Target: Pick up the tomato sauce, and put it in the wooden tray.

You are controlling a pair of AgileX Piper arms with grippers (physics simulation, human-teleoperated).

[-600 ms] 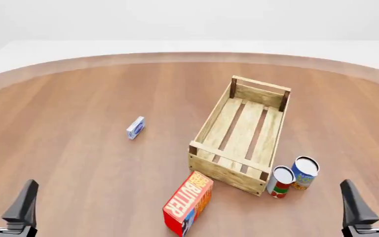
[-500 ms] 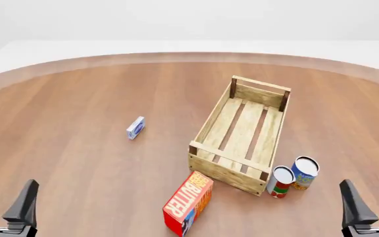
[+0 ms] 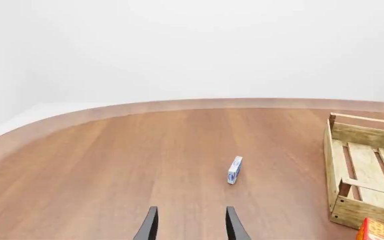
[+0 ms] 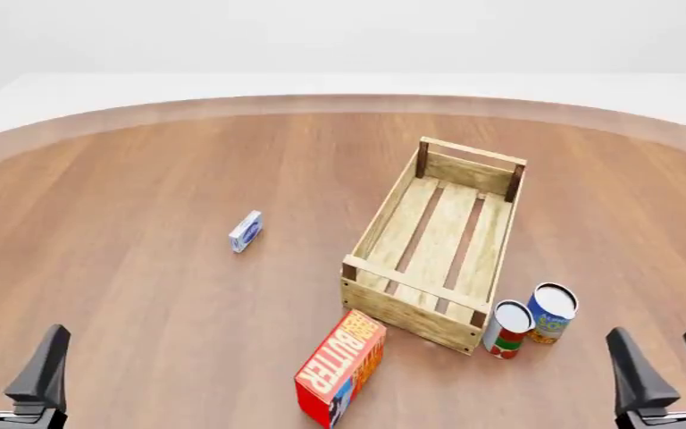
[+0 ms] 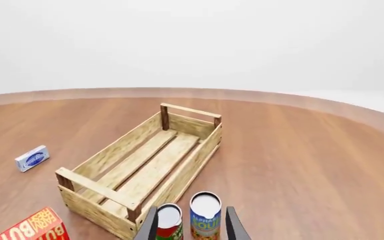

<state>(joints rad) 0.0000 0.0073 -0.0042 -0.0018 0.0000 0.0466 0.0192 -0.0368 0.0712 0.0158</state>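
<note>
The tomato sauce (image 4: 509, 329) is standing upright on the brown wood table (image 4: 140, 206). It is a small round can with a red and green label and a pale flat top. It is sitting just outside the near right corner of the wooden tray (image 4: 439, 243), very close to it. Right beside it a blue and yellow can (image 4: 550, 313) is standing, a bit bigger and round too. The tray is a long box made of light wood slats with low sides and darker corner posts, and nothing is lying inside it. A red-orange butter box (image 4: 340, 367) is leaning near the tray's front end. A small blue and white packet (image 4: 246, 231) is lying well apart on the left.

The left gripper (image 4: 7, 362) is hanging low with its dark fingers spread apart, holding nothing. The right gripper (image 4: 665, 366) is also showing its fingers wide apart and holding nothing, near the two cans.
</note>
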